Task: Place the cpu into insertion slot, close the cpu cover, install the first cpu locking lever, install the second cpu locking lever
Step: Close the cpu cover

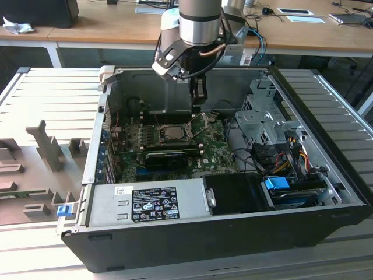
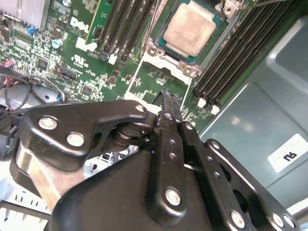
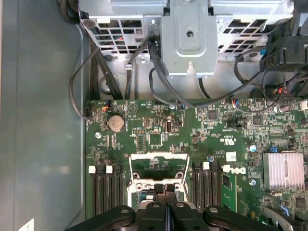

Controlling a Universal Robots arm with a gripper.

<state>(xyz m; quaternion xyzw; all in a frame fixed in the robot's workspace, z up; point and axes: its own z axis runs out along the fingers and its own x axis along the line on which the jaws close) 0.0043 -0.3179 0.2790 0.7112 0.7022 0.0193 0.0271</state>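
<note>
Hand fully closed, empty, tips over green board nr cpu.

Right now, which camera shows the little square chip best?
The second wrist view: the cpu shows large, its pale face clear. The exterior view shows it small; in the first wrist view the gripper covers it.

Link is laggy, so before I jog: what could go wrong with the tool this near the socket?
The shut tool sits close by the cpu seated in the insertion slot; a small drift could scrape its bare face. Black memory slots flank it on both sides, so a sideways slip might strike them.
</note>
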